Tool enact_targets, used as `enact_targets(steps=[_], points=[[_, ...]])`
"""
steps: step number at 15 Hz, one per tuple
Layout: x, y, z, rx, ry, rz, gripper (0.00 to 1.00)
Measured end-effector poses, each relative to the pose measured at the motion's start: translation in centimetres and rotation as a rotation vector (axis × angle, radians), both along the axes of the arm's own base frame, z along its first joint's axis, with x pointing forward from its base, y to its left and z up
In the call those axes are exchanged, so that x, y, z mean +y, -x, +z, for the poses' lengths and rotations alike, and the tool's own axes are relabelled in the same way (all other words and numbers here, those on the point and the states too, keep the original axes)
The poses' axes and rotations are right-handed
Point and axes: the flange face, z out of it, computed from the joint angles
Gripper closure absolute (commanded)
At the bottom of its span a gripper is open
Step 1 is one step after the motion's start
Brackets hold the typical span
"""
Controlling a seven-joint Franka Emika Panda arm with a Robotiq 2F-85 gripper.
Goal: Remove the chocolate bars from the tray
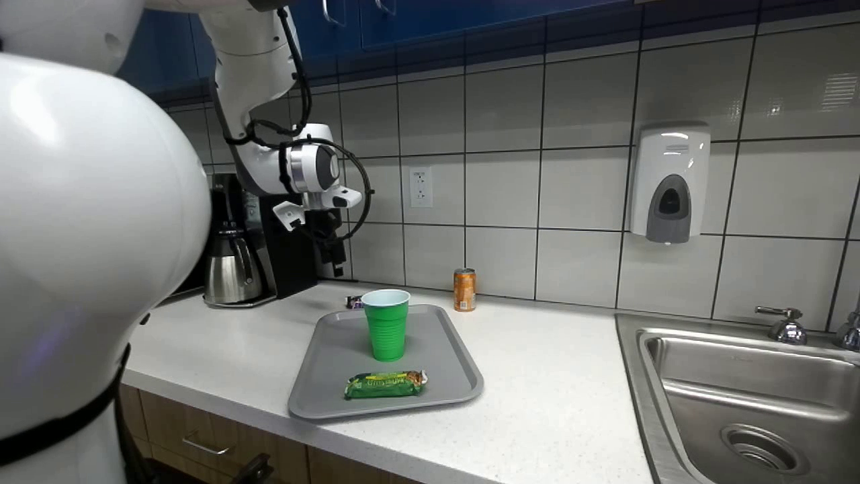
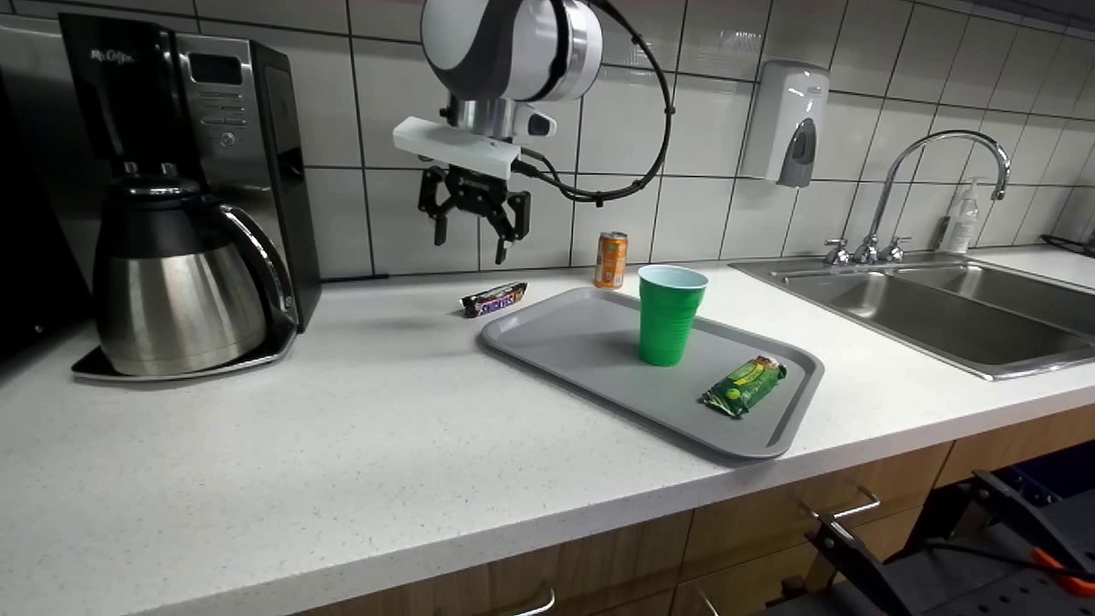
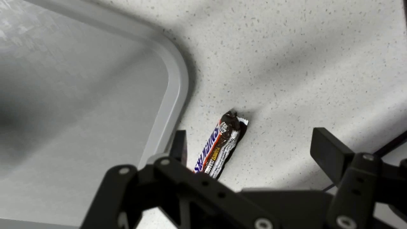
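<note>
One chocolate bar in a green wrapper [image 1: 386, 384] lies flat on the grey tray [image 1: 336, 349], near the rim on the counter's front-edge side. A second chocolate bar, in a dark Snickers wrapper [image 2: 494, 299], lies on the white counter just outside the tray. My gripper [image 2: 470, 244] hangs in the air above the counter near that Snickers bar, its fingers wide apart and holding nothing. In the wrist view the Snickers bar [image 3: 219, 144] shows below, between the fingertips, its lower end hidden behind a finger link. The tray's corner [image 3: 127, 79] fills the left of that view.
A green cup [image 2: 671, 321] stands upright on the tray. An orange can [image 1: 464, 290] stands by the tiled wall behind it. A coffee maker with a steel carafe [image 2: 180, 282] is beside the arm, and a sink [image 1: 732, 396] lies at the far side of the counter.
</note>
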Motion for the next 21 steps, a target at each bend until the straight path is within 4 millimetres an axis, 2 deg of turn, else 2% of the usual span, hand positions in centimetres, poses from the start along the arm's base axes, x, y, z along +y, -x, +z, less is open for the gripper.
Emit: enact_targets(steps=[7, 12, 21], points=[[-1.5, 2.5, 1.5, 0.04, -0.041, 0.062, 0.0], [-1.9, 4.2, 2.3, 0.061, -0.077, 0.108, 0.0], [-2.8, 6.3, 2.8, 0.079, -0.112, 0.209, 0.0]])
